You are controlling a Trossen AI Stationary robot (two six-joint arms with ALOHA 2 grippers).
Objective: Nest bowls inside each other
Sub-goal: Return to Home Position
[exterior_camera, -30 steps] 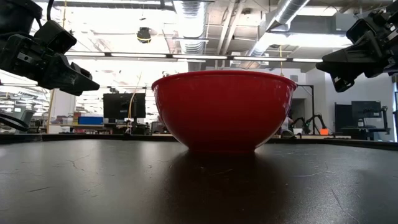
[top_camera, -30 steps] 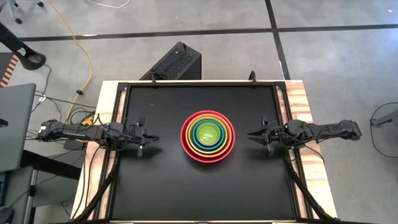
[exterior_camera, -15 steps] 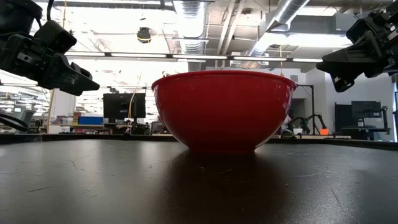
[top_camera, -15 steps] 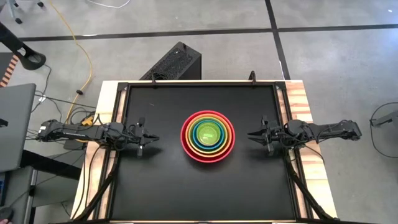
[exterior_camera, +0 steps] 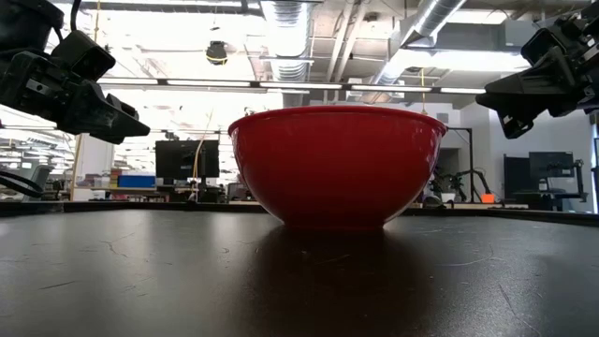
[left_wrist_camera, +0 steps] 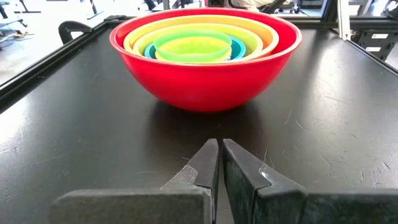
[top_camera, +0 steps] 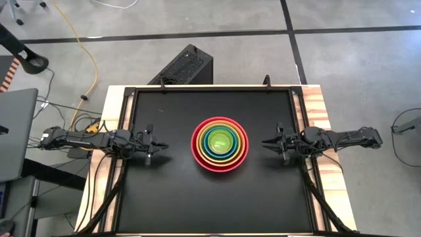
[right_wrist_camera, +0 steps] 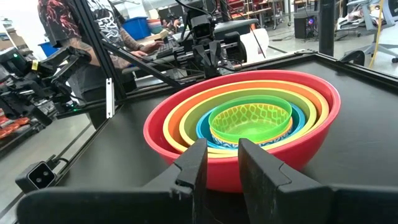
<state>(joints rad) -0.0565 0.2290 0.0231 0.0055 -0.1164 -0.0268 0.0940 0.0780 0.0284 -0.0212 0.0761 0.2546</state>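
Note:
The bowls (top_camera: pixel 220 144) stand nested as one stack on the middle of the black table: the red one (exterior_camera: pixel 337 168) outermost, then orange, yellow-green and blue rings, with the small bright green bowl (right_wrist_camera: pixel 250 119) innermost. The red bowl rests by its base on the tabletop. My left gripper (top_camera: pixel 163 147) hovers to the stack's left, level, pointing at it, with its fingers (left_wrist_camera: pixel 211 163) together. My right gripper (top_camera: pixel 264 142) hovers to the stack's right, also pointing at it, with a narrow gap between its fingers (right_wrist_camera: pixel 198 163). Neither touches a bowl.
A raised black frame (top_camera: pixel 128 99) runs round the tabletop, with wooden strips (top_camera: pixel 322 112) outside it. In the right wrist view a person (right_wrist_camera: pixel 68 37) stands beyond the table's left side. Bare tabletop (top_camera: pixel 210 204) lies near and far of the stack.

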